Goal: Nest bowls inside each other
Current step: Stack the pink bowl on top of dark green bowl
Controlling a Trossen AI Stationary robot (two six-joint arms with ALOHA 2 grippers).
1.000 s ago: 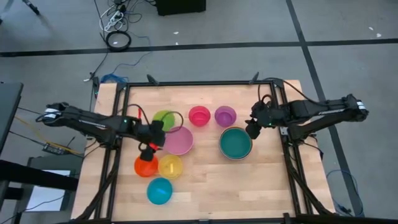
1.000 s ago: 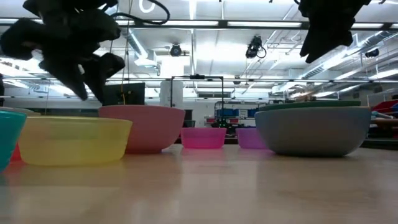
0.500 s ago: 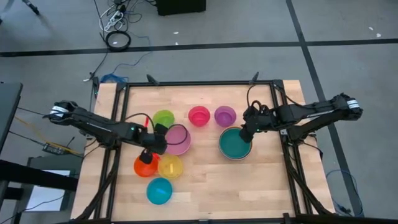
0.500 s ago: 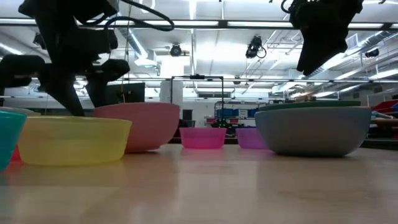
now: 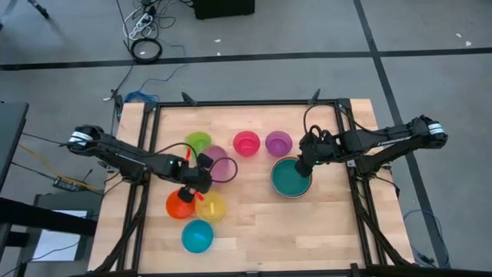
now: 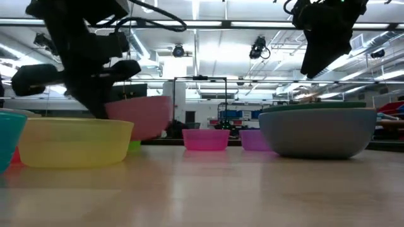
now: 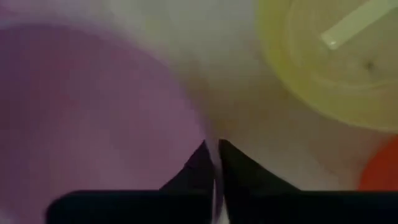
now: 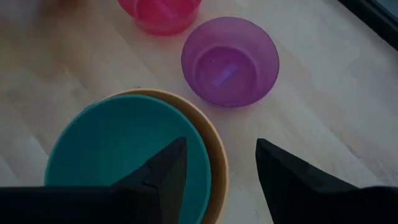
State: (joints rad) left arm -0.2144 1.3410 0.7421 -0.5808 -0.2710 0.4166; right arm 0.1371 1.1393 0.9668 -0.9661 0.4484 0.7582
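Overhead, the wooden table (image 5: 254, 223) keeps bare boards along its near edge. At right, the teal bowl (image 5: 291, 176) sits nested in a tan one — the right gripper (image 5: 303, 164) hovers over its rim, fingers spread. Left of centre, the left gripper (image 5: 201, 178) pinches the pink bowl's (image 5: 217, 163) rim, lifted — beside the yellow bowl (image 5: 211, 206).

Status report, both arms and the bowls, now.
Left gripper shut on pink bowl rim, bowl lifted and tilted. Right gripper open over teal bowl rim. Green bowl just beyond the pink; no other obstruction.
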